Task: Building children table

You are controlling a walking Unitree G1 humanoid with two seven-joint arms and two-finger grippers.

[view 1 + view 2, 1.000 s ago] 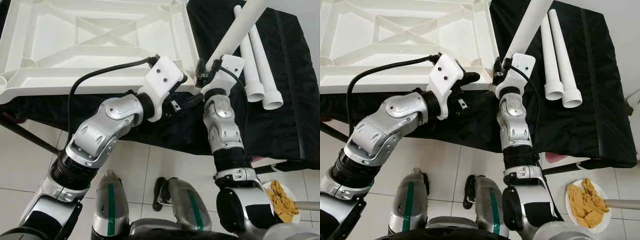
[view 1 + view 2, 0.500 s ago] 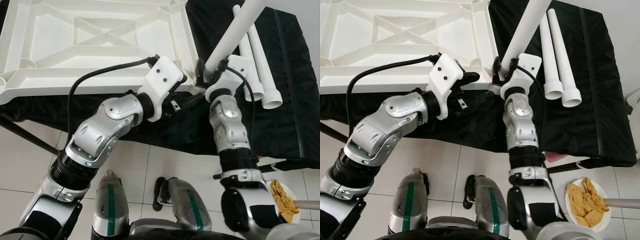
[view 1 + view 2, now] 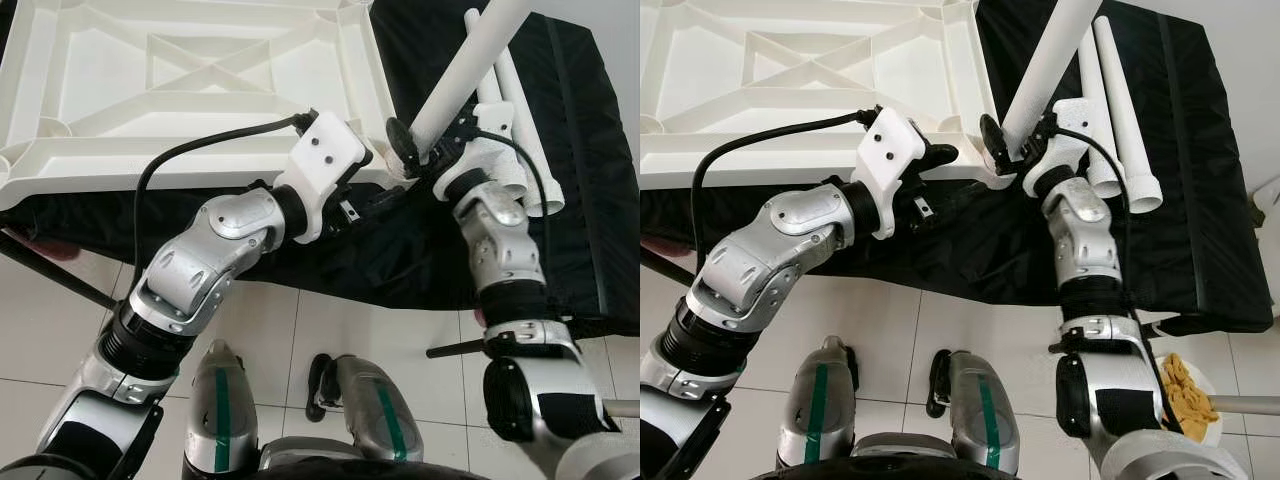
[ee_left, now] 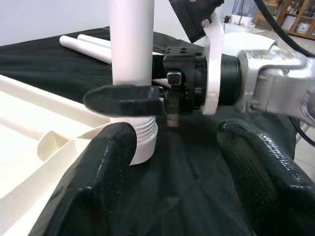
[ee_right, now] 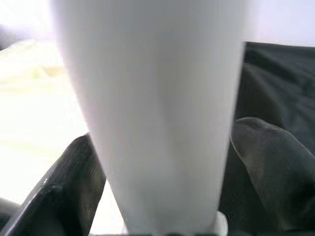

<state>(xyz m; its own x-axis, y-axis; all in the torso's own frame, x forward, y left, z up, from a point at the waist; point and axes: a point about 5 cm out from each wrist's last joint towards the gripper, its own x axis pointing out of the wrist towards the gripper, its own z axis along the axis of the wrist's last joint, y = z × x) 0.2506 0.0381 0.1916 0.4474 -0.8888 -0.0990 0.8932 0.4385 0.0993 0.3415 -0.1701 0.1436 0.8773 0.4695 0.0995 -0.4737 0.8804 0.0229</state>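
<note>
One white table leg (image 3: 1045, 70), clamped upright in the right gripper (image 3: 1015, 148), stands at the upturned tabletop (image 3: 790, 80)'s near right corner; the left gripper (image 4: 172, 147) gapes beside it.

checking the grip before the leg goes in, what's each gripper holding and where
Right gripper clamps the table leg just above its threaded lower end. Left gripper is open, holding nothing.

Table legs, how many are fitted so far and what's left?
None looks fitted: the upturned tabletop shows bare corner sockets. In hand: the right pincer grips one leg, its threaded end at the near right corner. Left: seating it, then the two spare legs on the black cloth.
</note>
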